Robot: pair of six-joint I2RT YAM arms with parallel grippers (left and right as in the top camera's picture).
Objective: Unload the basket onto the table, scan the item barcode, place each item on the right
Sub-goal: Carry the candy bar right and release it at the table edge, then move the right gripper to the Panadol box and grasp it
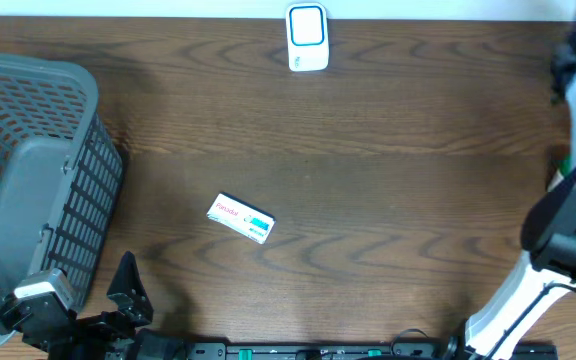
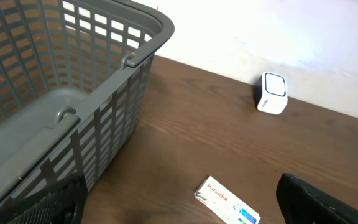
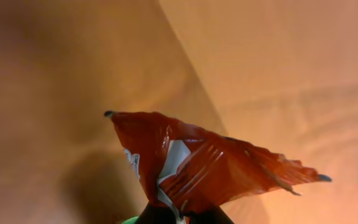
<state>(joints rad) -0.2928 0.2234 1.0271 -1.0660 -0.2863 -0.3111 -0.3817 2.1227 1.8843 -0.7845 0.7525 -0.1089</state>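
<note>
A white barcode scanner [image 1: 307,38] with a blue-ringed face stands at the table's far edge, also in the left wrist view as the scanner [image 2: 272,93]. A white Panadol box [image 1: 240,218] lies flat mid-table; the box [image 2: 227,200] lies just ahead of my left gripper [image 2: 179,214], which stands wide open and holds nothing. That left gripper [image 1: 83,300] sits at the near left corner. My right gripper [image 3: 182,219] is shut on a crinkled red foil packet [image 3: 210,168], held over an orange-brown surface. The packet does not show in the overhead view.
A large grey slatted basket [image 1: 28,170] fills the left side; its wall [image 2: 104,112] rises close to my left finger. The right arm [image 1: 568,230] reaches past the table's right edge. Dark wood table [image 1: 388,200] lies between box and scanner.
</note>
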